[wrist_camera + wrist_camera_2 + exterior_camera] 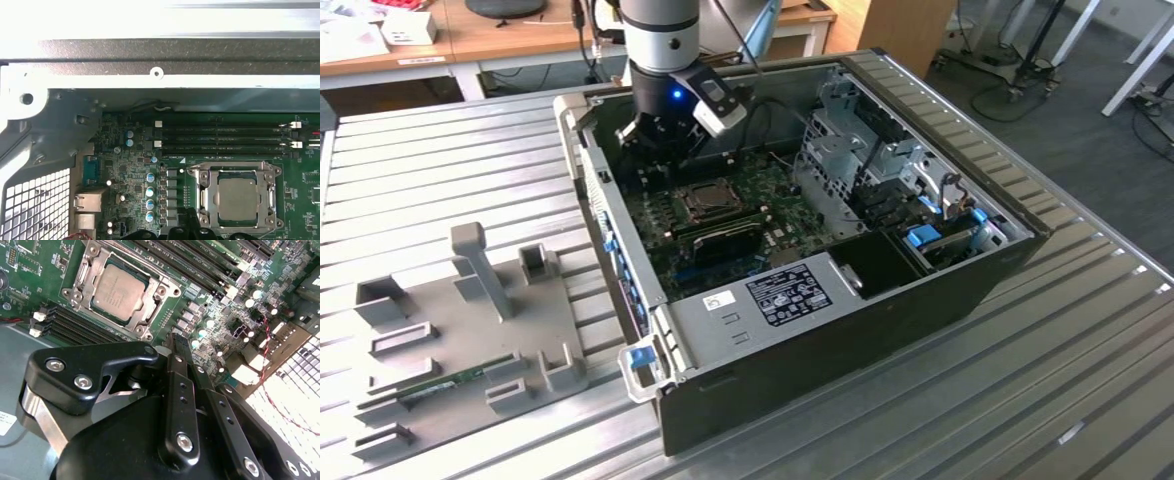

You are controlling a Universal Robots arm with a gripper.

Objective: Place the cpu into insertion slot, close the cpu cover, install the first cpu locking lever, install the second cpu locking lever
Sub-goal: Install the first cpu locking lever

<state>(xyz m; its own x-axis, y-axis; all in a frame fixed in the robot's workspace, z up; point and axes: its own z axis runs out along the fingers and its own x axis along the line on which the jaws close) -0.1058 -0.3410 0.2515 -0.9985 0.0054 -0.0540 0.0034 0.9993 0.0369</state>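
The end effector (175, 344) (fingers drawn together, gripping nothing) hangs just beside the insertion slot (240, 174), near the memory-slot edge of the motherboard (135, 190). The cpu (238, 199) lies flat in the slot, with the cpu cover (206, 200) lowered around it. The cpu is judged light, rigid and fragile: hold it by its edges only. The case label (787, 293) bears print that cannot be made out.

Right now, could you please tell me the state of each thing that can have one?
cpu: lying flat in place under the cover.
cover: closed down over the cpu.
gripper: shut, holding nothing.
case: lying with its side open.
memory sticks: not all in their slots, one is in the grey tray beside the case.
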